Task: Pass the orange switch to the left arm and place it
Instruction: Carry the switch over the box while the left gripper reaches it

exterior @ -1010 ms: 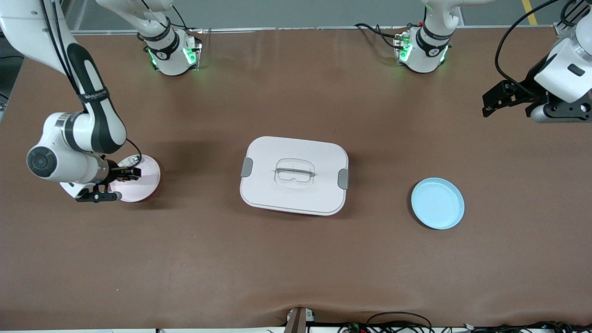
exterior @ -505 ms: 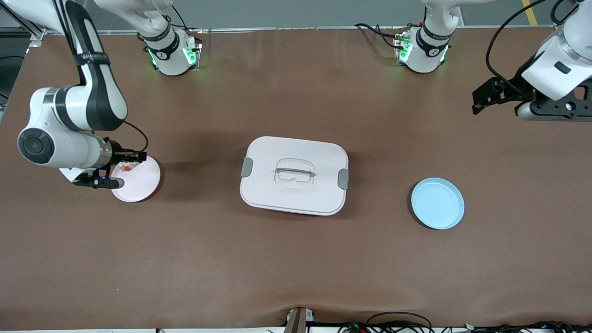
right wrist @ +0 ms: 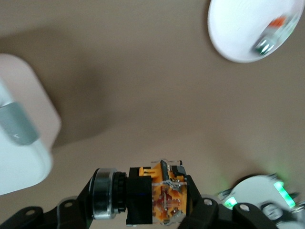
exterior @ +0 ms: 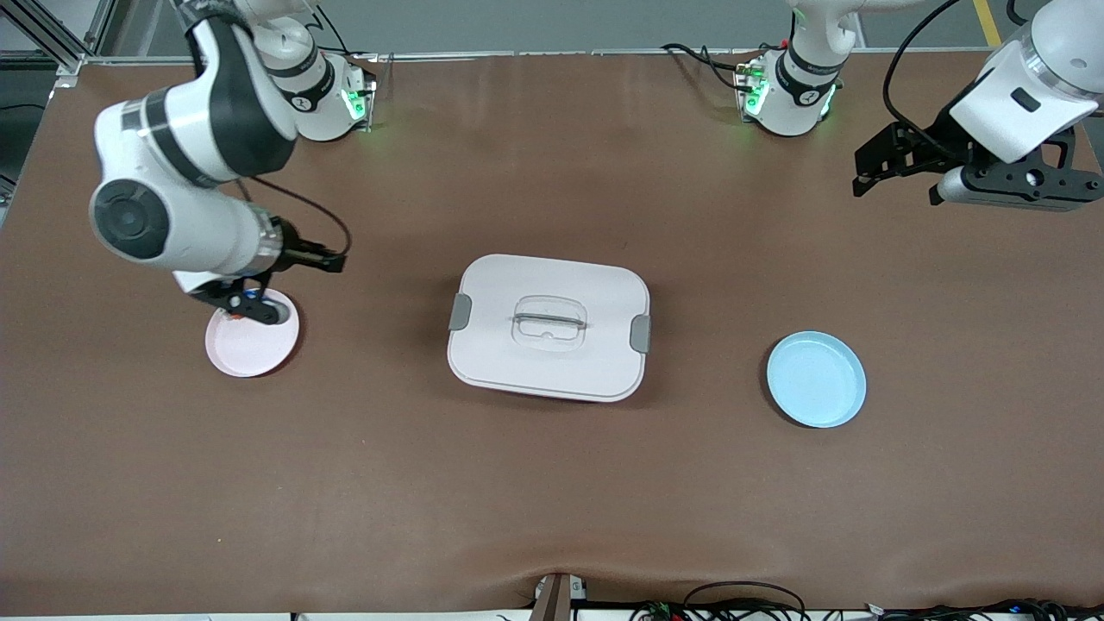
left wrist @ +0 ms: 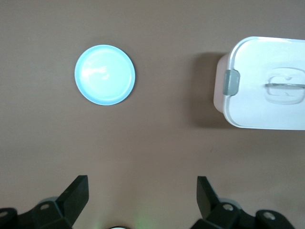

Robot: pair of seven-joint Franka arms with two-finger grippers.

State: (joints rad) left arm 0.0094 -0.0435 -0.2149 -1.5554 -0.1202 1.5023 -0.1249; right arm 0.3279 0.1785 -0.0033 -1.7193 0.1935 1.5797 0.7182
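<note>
The orange switch [right wrist: 159, 198], a stubby part with a black and silvery ring end and an orange body, is gripped between the fingers of the right hand [exterior: 259, 309], which hangs over the edge of the pink plate [exterior: 252, 345] toward the right arm's end of the bench [exterior: 552, 500] from the white box [exterior: 548, 326]. Compared with half a second ago, the right arm has lifted the switch off the plate, where a small silvery piece [right wrist: 269, 39] remains, and the left hand [exterior: 897, 164] has drifted slightly toward the box. The left hand is wide open and holds nothing, over bare bench near the box, and brown bench lies free around the box on all sides, also between it and the blue plate [exterior: 816, 379].

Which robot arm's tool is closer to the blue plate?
Left. The left tool hangs over bare table near the blue plate; the right tool is by the pink plate.
</note>
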